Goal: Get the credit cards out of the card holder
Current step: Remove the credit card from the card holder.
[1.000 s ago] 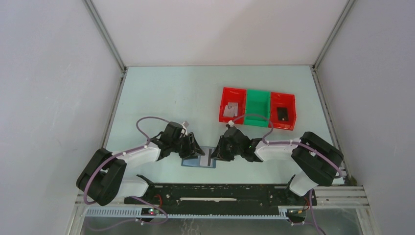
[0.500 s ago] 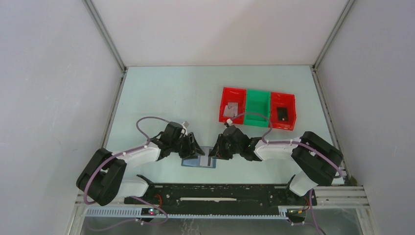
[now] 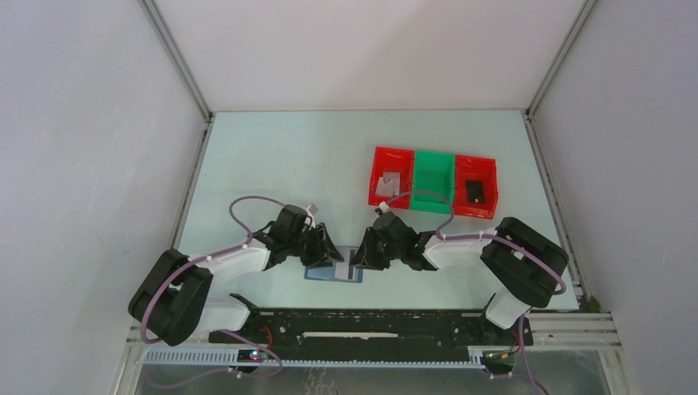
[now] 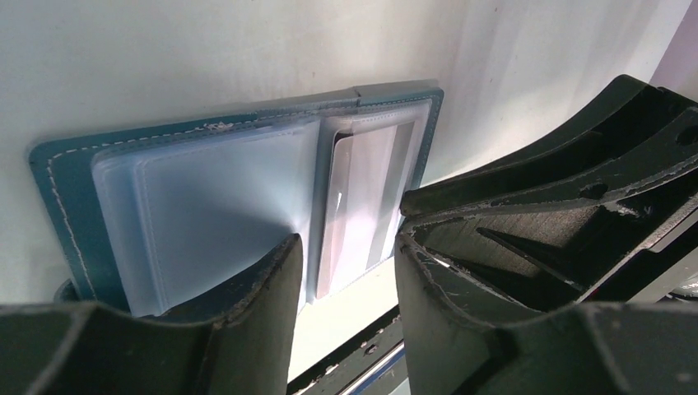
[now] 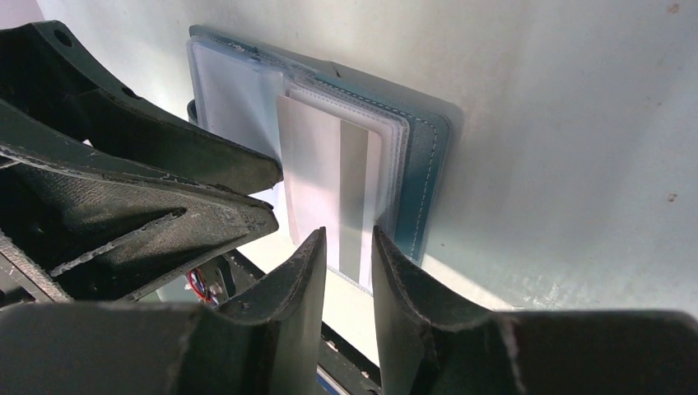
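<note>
Teal wallet: lying open and flat by the near edge of the desk, about halfway along it, clear sleeves up.
Card in play: white card with a grey stripe, partway out of the sleeve on the wallet's right half, free end pointing at the near edge.
Left jaws: fairly wide open, holding nothing. One finger sits on the left-half sleeves, and to me it looks like it's pinning the wallet down.
Right jaws: just a narrow gap, lined up on the card's free end, which shows in that gap. I can't tell if either side touches it, and I wouldn't call it a grip yet.
Already out: grey card in the left red bin and black card in the right red bin, with a green bin between them, over toward the right edge.
Step, my guess: pulling out the striped card.
Doing it well: get one side under the card's lip before closing, then slide it straight along the sleeve toward the near edge, keeping it low. Keep the left side pressing so the wallet doesn't drag along.
Risk: pinching the sleeve plastic with the card, or folding the wallet shut.
</note>
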{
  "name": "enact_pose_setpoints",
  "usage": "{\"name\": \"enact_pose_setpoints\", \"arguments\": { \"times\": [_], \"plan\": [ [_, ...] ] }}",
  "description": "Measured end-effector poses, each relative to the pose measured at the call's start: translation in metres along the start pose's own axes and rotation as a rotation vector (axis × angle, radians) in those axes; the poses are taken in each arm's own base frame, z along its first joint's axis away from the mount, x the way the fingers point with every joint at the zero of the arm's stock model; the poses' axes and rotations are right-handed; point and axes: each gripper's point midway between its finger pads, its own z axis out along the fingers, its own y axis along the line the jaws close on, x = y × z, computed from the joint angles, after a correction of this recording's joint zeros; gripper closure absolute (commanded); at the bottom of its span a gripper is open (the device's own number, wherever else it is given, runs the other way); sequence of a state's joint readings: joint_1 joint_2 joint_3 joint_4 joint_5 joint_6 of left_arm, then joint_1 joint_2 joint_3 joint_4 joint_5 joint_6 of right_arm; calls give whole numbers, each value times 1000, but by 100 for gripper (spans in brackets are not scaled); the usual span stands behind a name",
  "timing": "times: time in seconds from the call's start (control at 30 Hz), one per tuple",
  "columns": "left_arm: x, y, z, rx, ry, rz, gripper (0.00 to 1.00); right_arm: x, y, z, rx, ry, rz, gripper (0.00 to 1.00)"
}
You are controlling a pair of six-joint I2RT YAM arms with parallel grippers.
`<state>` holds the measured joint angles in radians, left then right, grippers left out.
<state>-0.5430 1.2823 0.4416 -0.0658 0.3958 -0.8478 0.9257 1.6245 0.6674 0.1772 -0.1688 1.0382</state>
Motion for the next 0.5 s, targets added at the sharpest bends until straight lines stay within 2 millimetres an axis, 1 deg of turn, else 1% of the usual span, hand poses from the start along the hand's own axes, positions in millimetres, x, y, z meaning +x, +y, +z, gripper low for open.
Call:
{"name": "enact_pose_setpoints", "arguments": {
  "times": [0.3,0.5],
  "plan": [
    [1,2,0,-7,4,0,64,1,2,3,-13,8,0,70],
    [1,2,0,-6,4,5,67,3,3,4,-20,18,0,71]
  ]
}}
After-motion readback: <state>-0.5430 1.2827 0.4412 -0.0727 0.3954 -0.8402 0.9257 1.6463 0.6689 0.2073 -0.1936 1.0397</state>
